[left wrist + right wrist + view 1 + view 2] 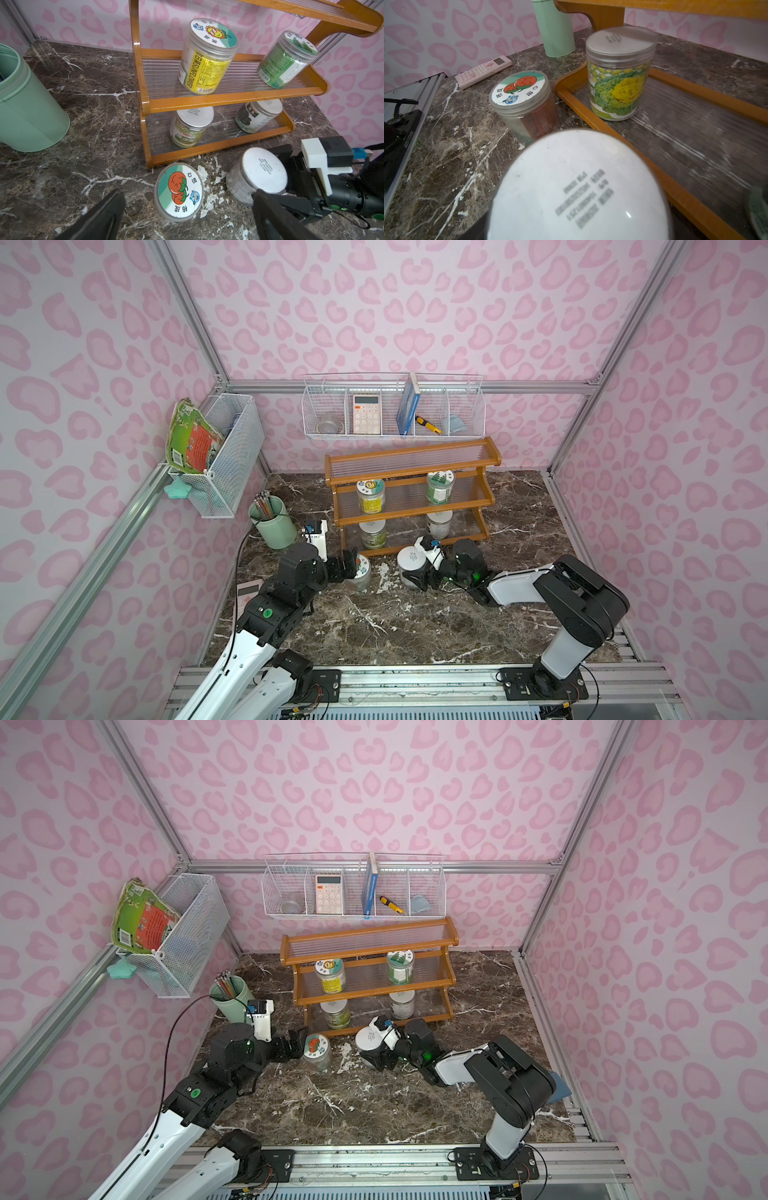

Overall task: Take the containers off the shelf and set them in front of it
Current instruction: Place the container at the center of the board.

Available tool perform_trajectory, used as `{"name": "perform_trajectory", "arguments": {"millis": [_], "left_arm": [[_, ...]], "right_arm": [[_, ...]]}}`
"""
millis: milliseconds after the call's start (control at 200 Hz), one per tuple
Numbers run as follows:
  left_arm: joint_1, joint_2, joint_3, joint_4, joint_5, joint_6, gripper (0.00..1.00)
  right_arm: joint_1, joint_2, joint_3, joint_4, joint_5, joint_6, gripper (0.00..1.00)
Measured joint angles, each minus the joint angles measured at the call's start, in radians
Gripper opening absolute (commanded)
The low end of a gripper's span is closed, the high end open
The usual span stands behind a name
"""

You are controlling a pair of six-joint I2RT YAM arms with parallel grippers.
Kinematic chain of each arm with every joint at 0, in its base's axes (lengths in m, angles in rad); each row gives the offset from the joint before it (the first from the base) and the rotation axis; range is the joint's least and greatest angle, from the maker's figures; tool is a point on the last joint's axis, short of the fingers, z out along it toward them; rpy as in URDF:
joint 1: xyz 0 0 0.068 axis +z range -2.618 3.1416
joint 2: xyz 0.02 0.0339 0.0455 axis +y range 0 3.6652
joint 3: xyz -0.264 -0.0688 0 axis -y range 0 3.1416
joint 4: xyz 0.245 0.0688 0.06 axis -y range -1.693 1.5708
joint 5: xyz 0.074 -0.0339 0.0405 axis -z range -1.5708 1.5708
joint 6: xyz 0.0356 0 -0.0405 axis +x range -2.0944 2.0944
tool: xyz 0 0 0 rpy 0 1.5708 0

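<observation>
Tomato jar [179, 191] set down, my left gripper [296, 1043] released. My right gripper [422, 569] grasps the plain jar [579, 187]. Four jars [370, 495] left on the shelf [409, 512].

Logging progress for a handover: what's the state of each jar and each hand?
Tomato jar: upright in front of shelf, lid on, ungripped.
Plain-lid jar: upright, gripped.
Sunflower jar: upright on middle tier.
Green-label jar: upright on middle tier.
Cabbage jar: upright on bottom tier.
Dark-label jar: upright on bottom tier.
Left hand: open, clear of tomato jar.
Right hand: shut on plain-lid jar.
</observation>
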Motion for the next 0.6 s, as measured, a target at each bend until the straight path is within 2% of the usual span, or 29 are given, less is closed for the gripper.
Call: {"name": "perform_trajectory", "arguments": {"millis": [175,310,600], "left_arm": [[0.000,0.004,-0.001,0.000,0.000,0.000,0.99],[0.000,0.002,-0.002,0.000,0.000,-0.003,0.99],[0.000,-0.006,-0.002,0.000,-0.008,-0.003,0.99]], "right_arm": [[0.001,0.027,0.000,0.018,0.006,-0.001,0.88],[0.001,0.044,0.000,0.044,0.009,0.000,0.99],[0.001,0.022,-0.001,0.053,0.037,0.007,0.99]]}}
